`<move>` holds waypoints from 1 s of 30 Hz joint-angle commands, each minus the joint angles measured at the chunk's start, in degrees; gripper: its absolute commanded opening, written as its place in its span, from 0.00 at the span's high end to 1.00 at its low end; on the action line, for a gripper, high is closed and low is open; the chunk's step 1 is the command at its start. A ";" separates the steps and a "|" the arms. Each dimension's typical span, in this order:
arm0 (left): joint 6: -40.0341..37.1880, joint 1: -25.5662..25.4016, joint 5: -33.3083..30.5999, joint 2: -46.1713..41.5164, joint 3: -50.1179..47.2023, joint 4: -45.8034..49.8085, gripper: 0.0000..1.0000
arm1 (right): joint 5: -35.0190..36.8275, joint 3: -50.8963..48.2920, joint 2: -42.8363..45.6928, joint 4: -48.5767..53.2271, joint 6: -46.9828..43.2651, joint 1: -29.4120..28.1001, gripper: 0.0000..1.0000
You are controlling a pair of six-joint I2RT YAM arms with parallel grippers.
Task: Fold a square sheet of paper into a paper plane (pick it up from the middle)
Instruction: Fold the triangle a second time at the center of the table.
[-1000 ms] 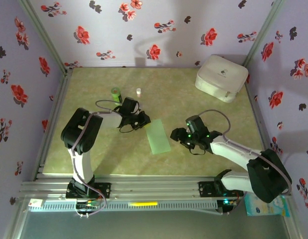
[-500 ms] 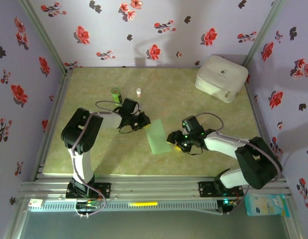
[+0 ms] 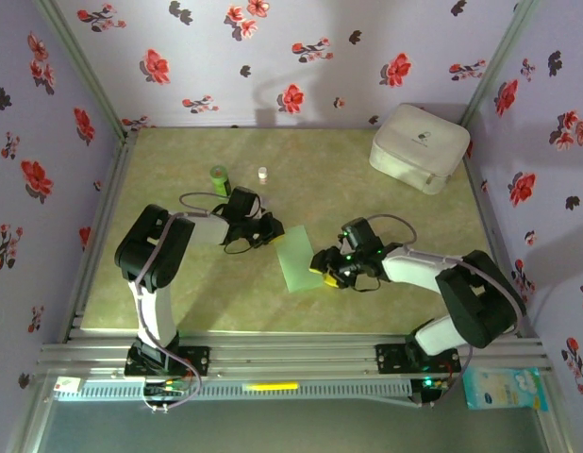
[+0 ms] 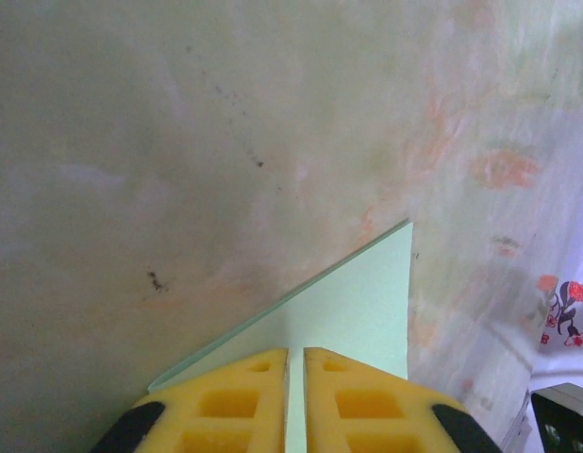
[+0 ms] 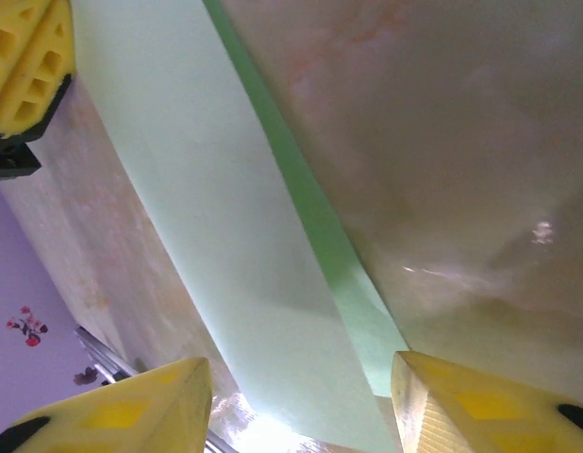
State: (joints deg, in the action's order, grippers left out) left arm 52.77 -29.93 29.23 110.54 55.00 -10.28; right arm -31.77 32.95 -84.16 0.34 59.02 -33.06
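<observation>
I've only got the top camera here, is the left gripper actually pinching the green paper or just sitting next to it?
Observer: Not pinching, resting on top of it. In the left wrist view the left gripper is slightly open over the paper, the sheet's face showing between its yellow fingers.
Operator: And the right one?
Observer: In the right wrist view the right gripper is open, its jaws standing either side of the paper's end, not clamping it.

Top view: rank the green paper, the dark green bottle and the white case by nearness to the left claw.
1. green paper, under the left claw's fingertips.
2. dark green bottle, behind the claw, to the left.
3. white case, far back right corner.
</observation>
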 commanded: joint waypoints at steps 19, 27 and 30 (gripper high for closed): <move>-5.77 -0.03 2.55 4.34 4.27 4.13 0.87 | -12.53 1.55 -6.16 -13.60 -2.71 5.63 0.48; -7.26 -0.37 3.27 5.27 6.81 5.51 0.87 | -13.14 0.80 -8.60 -16.79 -1.99 6.33 0.55; -7.67 -0.65 3.45 5.31 7.81 6.01 0.87 | -12.97 0.79 -9.82 -17.71 -1.73 6.50 0.63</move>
State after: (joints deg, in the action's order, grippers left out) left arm 47.40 -30.11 32.67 114.32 61.39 -6.26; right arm -43.75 33.82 -92.82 -15.29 57.01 -27.09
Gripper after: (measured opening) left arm 0.132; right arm 0.391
